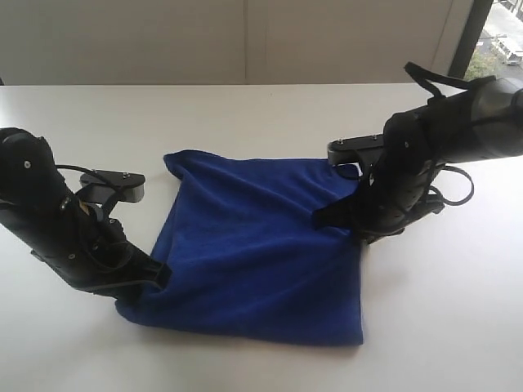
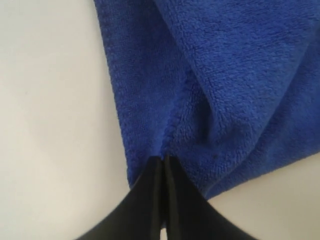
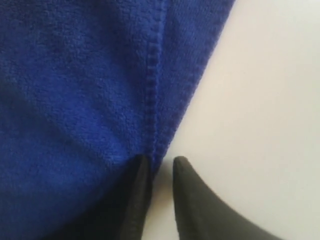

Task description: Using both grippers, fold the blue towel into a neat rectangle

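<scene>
The blue towel (image 1: 253, 245) lies folded on the white table (image 1: 245, 114), a rough rectangle with a rumpled far-left corner. My left gripper (image 1: 158, 278) is at its near-left corner, low on the table. In the left wrist view its black fingers (image 2: 152, 185) press together, and the blue towel (image 2: 240, 75) puckers into their tips, so the left gripper (image 2: 163, 159) is shut on the cloth. My right gripper (image 1: 319, 219) rests at the towel's right side. In the right wrist view the right gripper (image 3: 161, 164) stands open: bare table shows in the gap, and the hem of the blue towel (image 3: 75, 90) lies against one finger.
A pale wall (image 1: 245, 41) runs behind the table's far edge, and a window (image 1: 498, 33) shows at the far right. Bare table (image 1: 441, 310) lies around the towel on all sides.
</scene>
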You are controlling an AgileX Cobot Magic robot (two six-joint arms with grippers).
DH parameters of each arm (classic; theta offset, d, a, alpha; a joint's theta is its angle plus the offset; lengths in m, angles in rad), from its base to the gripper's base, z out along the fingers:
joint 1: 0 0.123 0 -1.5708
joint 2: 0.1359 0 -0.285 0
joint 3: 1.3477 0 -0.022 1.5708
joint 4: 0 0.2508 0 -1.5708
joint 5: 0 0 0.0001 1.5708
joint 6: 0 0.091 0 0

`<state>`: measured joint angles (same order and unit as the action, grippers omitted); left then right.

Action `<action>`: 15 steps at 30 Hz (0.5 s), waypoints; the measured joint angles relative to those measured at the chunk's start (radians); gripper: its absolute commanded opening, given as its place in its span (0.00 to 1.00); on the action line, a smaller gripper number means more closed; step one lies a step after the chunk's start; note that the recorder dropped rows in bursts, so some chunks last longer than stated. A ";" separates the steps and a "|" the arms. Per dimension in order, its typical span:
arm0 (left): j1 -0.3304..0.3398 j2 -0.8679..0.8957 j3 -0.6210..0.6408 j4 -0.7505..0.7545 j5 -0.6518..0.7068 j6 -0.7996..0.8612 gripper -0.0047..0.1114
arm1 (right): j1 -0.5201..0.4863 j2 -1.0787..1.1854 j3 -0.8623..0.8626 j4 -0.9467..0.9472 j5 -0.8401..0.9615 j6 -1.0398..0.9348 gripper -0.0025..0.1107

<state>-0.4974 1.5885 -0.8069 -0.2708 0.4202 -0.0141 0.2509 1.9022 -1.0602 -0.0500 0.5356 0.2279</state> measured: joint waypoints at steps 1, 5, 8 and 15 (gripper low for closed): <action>0.000 0.000 0.000 0.000 0.000 0.000 0.04 | 0.000 -0.002 0.000 0.000 0.002 0.001 0.35; 0.000 0.000 0.000 0.002 0.000 0.000 0.04 | 0.000 -0.046 0.000 0.000 -0.001 0.005 0.31; 0.000 0.000 0.000 0.002 -0.002 0.000 0.04 | 0.000 -0.086 0.000 0.038 -0.039 -0.014 0.18; 0.000 0.000 0.000 0.006 -0.013 -0.004 0.04 | 0.019 -0.052 0.000 0.098 -0.082 -0.097 0.02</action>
<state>-0.4974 1.5885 -0.8069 -0.2648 0.4070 -0.0177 0.2700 1.8498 -1.0602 0.0481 0.4533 0.1310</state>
